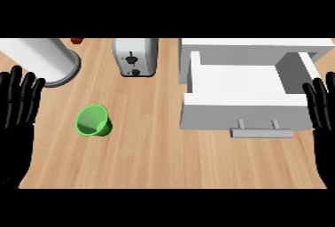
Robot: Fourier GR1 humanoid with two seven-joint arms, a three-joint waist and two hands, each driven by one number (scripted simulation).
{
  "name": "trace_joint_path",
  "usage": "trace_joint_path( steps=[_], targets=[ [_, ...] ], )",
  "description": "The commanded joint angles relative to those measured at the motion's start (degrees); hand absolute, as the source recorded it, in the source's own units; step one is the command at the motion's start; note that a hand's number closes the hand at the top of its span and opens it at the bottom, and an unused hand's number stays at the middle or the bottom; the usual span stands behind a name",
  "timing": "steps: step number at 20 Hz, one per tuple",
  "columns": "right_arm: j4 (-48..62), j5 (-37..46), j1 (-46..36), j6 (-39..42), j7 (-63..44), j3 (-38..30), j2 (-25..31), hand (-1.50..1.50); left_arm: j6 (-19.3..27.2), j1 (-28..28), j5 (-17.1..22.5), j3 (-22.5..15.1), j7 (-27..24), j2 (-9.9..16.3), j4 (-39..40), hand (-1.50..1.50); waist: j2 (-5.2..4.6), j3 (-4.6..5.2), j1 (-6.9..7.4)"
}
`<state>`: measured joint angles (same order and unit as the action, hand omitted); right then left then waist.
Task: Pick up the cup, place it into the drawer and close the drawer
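While both hands stay at the sides of the view, the wooden counter (170, 164) fills nearly all of it, its pale planks running from the top band to the bottom one. Next in bulk comes the white drawer unit (255, 46) at the upper right, and out of it stands the drawer (239, 113), pulled open toward the lower edge, its white inside showing and nothing lying in it. On the drawer's front sits a grey bar handle (260, 131), jutting out over the wood.

At the upper left a big white cylinder (39, 55) rests on a grey round base, cut off by the top of the view. Between it and the drawer unit stands a silvery toaster (135, 56) with dark knobs on its near face.

At the left edge the left hand (18, 104) is held flat with fingers straight and pointing up, open and holding nothing. At the right edge the right hand (321, 104) shows in the same way, fingers straight and up, nothing in it, just beside the drawer's right wall.

Smaller is the green cup (93, 120), standing on the counter left of centre with its mouth toward the viewer, near the left hand but apart from it, and well apart from the drawer. Smallest is a red thing (76, 40) at the top edge beside the cylinder, too little of it showing to name.
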<state>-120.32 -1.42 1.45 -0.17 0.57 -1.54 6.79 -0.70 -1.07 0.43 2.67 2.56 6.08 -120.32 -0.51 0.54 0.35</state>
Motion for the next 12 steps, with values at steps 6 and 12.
trace_joint_path(
  steps=[6,12],
  targets=[
    [-0.06,2.49,-3.49,-0.35,0.06,3.19,-2.50,-1.50,1.97,-3.06,-2.19,2.73,-1.14,-0.03,2.08,-1.50,0.53,-0.54,-0.33],
    [4.02,-4.53,-3.72,7.26,-5.45,1.57,2.14,-1.50,4.45,-3.32,9.97,10.61,-1.99,-3.47,15.19,-1.50,0.44,-0.51,-0.44]
  ],
)
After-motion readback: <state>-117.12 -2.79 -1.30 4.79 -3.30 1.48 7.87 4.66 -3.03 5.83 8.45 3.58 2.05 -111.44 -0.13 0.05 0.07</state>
